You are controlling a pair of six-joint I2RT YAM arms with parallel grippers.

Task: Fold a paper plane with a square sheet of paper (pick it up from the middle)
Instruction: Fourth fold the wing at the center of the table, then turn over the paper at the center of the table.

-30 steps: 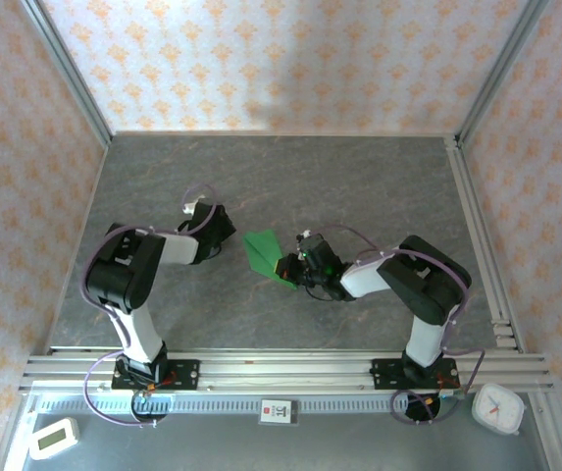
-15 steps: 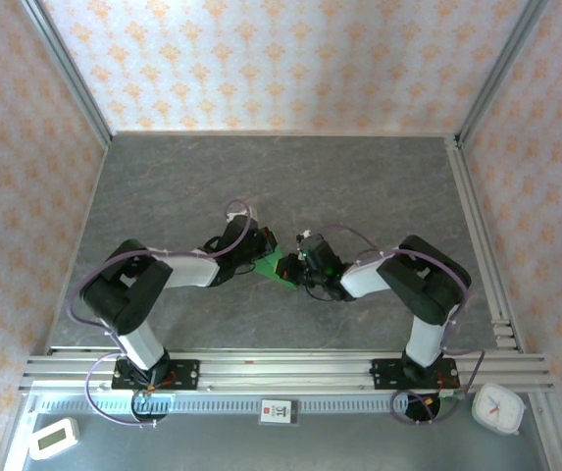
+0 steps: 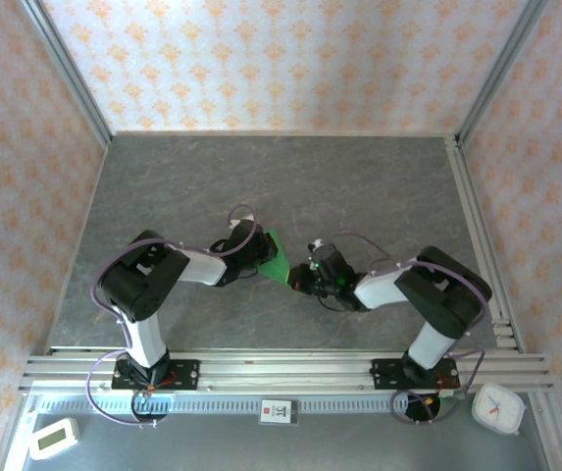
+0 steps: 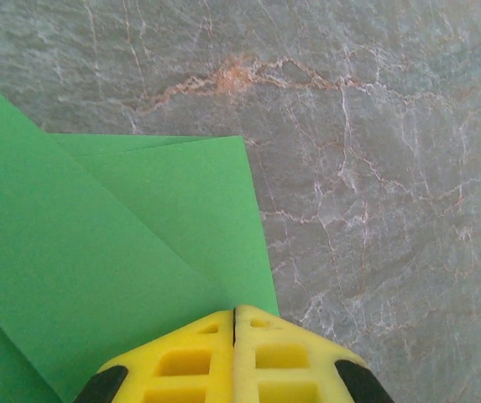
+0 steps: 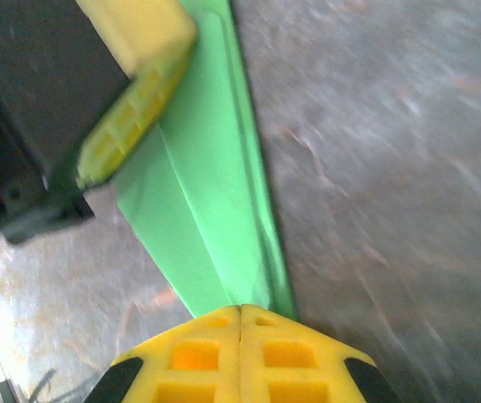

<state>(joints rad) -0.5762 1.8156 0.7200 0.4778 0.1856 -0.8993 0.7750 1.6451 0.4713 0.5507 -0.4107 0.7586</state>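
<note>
The square sheet of paper (image 3: 275, 258) is bright green and folded into a narrow pointed shape, lying on the grey table between the arms. In the left wrist view the paper (image 4: 97, 252) shows overlapping folded layers. My left gripper (image 4: 234, 312) is shut, its tips resting on the paper's right edge (image 3: 260, 257). My right gripper (image 5: 240, 309) is shut at the paper's (image 5: 206, 218) narrow end, which runs under its tips (image 3: 300, 277). The left gripper's yellow fingers (image 5: 131, 109) rest on the far part of the paper.
A white clock (image 3: 497, 407) and a white timer (image 3: 53, 438) lie beyond the aluminium rail (image 3: 281, 368) at the near edge. Metal rails (image 3: 482, 235) run along the right side. Patterned walls enclose the table.
My left arm swung in from the left and its shut gripper now rests on the paper. My right gripper slid slightly right and nearer, but the paper stayed about in place.
</note>
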